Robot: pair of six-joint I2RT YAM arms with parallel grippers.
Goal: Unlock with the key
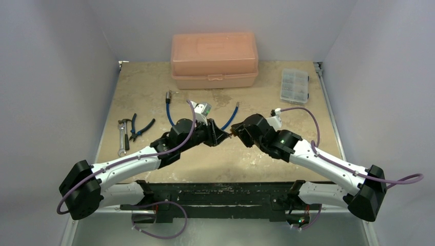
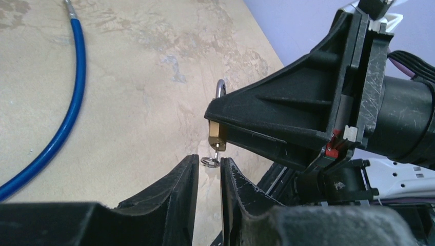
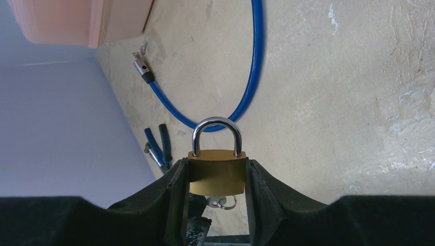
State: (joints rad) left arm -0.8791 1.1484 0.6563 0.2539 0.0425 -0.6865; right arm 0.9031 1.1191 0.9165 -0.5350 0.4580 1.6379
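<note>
At mid-table, padlock (image 3: 215, 174) was pinched by right gripper (image 3: 215, 161); key (image 3: 215, 200) between left gripper's (image 2: 210, 160) part-spread jaws could be bent by skew.

One peach toolbox (image 1: 214, 60) sits at twelve o'clock on the desk (image 1: 256, 164), and one clear compartment box (image 1: 295, 85) at two. At nine lie one pair of blue-handled pliers (image 1: 134, 123) and one wrench (image 1: 121, 141). Mid-desk: one blue cable (image 1: 168, 110), one brass padlock (image 3: 216, 171), one key (image 2: 217, 152).
</note>
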